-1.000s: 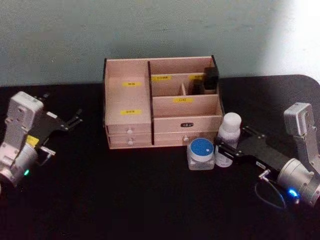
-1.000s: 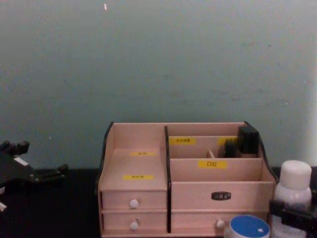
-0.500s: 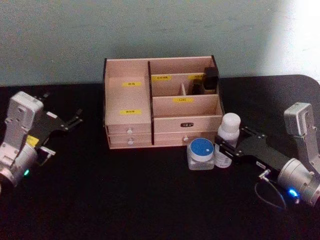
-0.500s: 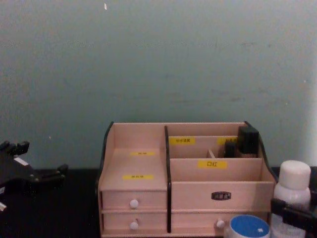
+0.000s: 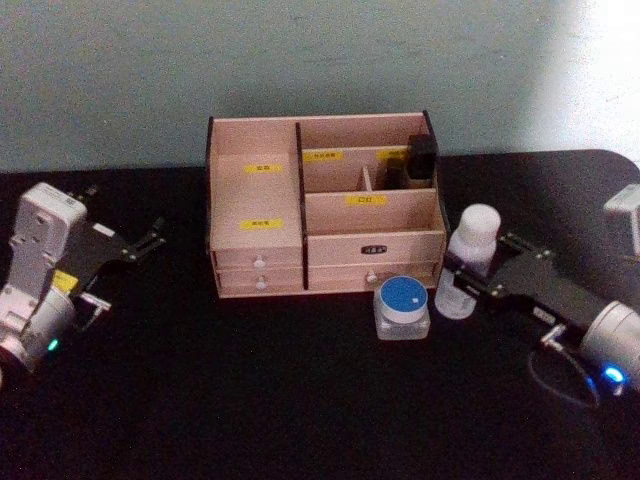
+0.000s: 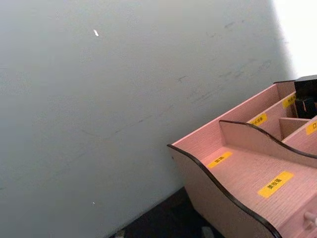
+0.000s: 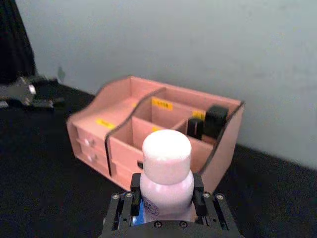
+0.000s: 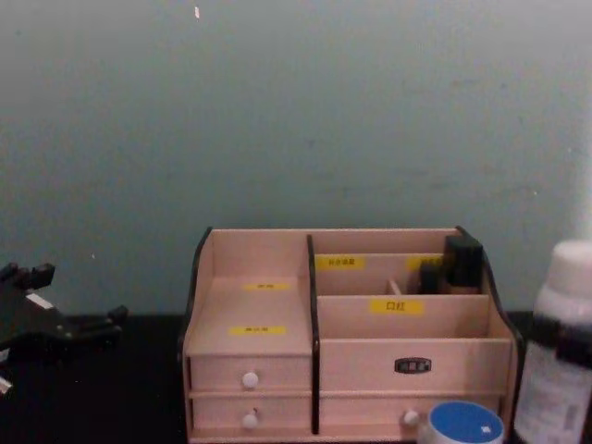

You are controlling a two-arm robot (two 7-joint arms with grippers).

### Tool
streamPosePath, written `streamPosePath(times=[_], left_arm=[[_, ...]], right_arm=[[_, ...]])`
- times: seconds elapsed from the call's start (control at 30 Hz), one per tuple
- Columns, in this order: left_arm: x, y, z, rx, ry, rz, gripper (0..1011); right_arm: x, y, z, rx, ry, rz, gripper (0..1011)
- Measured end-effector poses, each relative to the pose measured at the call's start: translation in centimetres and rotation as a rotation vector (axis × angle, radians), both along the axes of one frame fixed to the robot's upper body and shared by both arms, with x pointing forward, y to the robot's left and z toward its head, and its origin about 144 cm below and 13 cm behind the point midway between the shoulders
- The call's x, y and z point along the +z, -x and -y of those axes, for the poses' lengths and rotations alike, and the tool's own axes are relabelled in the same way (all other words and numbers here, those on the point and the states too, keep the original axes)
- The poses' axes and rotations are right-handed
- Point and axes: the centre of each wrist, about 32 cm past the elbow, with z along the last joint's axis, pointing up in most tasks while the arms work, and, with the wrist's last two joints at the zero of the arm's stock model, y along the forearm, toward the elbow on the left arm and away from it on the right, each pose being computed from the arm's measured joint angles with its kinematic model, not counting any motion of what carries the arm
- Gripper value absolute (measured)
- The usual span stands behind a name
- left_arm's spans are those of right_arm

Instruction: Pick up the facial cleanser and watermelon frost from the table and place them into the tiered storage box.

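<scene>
Right gripper (image 5: 468, 284) clamped on the white-capped bottle (image 5: 474, 240), fingers across the body below the shoulder. Bottle tilted, just right of the tiered storage box (image 5: 255, 205) and beside the blue-lidded jar (image 5: 402, 303), itself standing on the table before the box's drawers. Bottle lifted off the surface.

Bottle judged light, rigid plastic, round and smooth-walled, hence prone to twisting or slipping in a two-finger pinch. Best held as here, on the cylinder wall rather than at the narrower cap, with a firm but not crushing squeeze. Contents unknown, possibly shifting when tipped. Jar likely squat, stiff and equally slick; best taken across its sides below the lid.

Left gripper (image 5: 150, 236) parked at the left of the table, fingers spread, holding nothing.

Black table (image 5: 300, 400), flat and matt, offering little glare. Plain grey-green wall (image 5: 300, 60) close behind the box. Open-topped stepped compartments; two dark items (image 5: 418, 160) in the rear right one; room for the bottle judged likeliest in the front right compartment
</scene>
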Motion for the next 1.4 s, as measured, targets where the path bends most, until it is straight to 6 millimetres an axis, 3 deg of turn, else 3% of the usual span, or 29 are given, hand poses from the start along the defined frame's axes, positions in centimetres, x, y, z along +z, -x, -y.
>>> streamPosePath(times=[0.23,0.47,1.4], left_arm=[[0.0,0.0,0.0,0.000,0.000,0.000,1001],[0.0,0.0,0.0,0.000,0.000,0.000,1001],[0.0,0.0,0.0,0.000,0.000,0.000,1001]], right_arm=[[2.5,0.0,0.4,0.024,-0.037,0.047,601],[4.0,-1.7,-0.1,0.032,-0.049,0.084,601],[6.4,-12.6,-5.3,0.085,-0.064,0.073,601]])
